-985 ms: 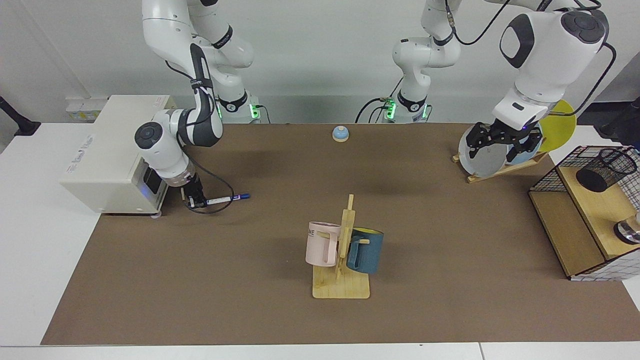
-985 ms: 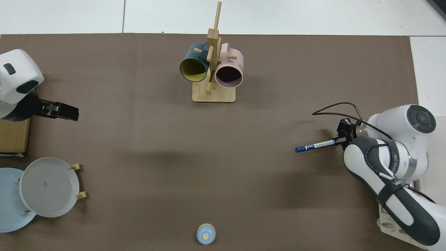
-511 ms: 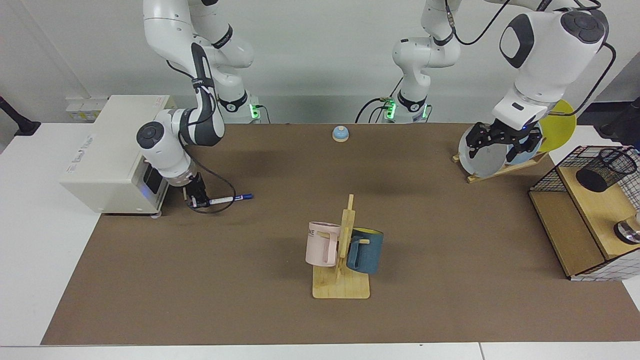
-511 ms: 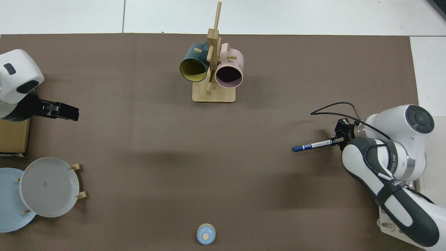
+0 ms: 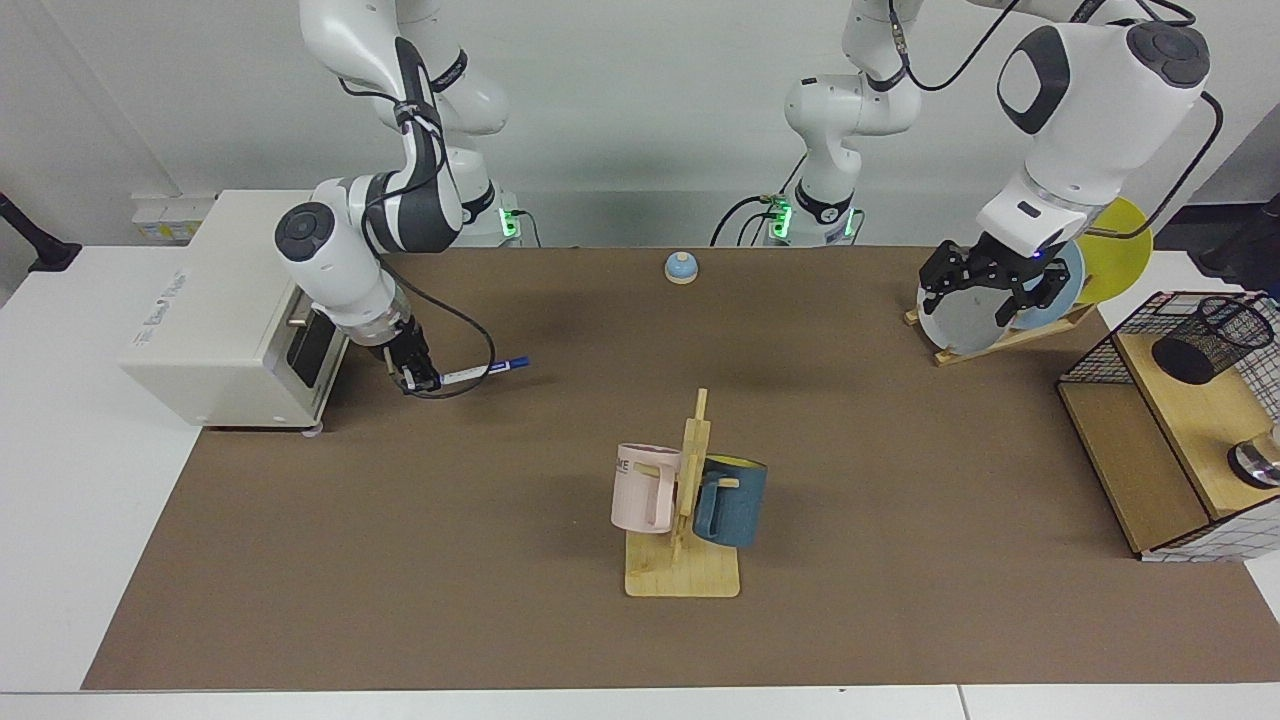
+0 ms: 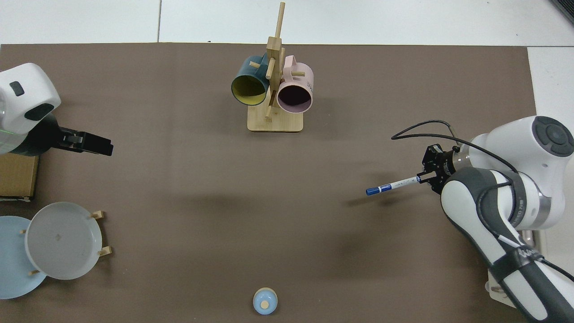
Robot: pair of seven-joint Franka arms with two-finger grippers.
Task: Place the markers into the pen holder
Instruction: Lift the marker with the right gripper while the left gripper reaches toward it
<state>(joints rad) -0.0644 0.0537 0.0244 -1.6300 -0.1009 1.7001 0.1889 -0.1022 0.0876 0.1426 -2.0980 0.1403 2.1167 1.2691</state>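
Facing view: my right gripper [image 5: 420,379] has its jaws clamped on the marker [image 5: 485,371] above the worktop [image 5: 400,560]; my left gripper [image 5: 985,285], jaws apart, waits by the plates, and the pen holder [image 5: 1205,343] stands upright in the basket (carry step, I judge).
Top view: the marker [image 6: 391,185] juts sideways from my right gripper [image 6: 426,177], so the next move calls for a long crossing, then tilting it to match the holder's mouth.

matt brown table cover [image 5: 420,560]; glossy white arm shells; black wire-mesh pen holder [image 5: 1205,340]; bare wooden mug stand [image 5: 684,560].

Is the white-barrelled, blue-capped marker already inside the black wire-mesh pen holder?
No; the right gripper holds the marker far from the pen holder.
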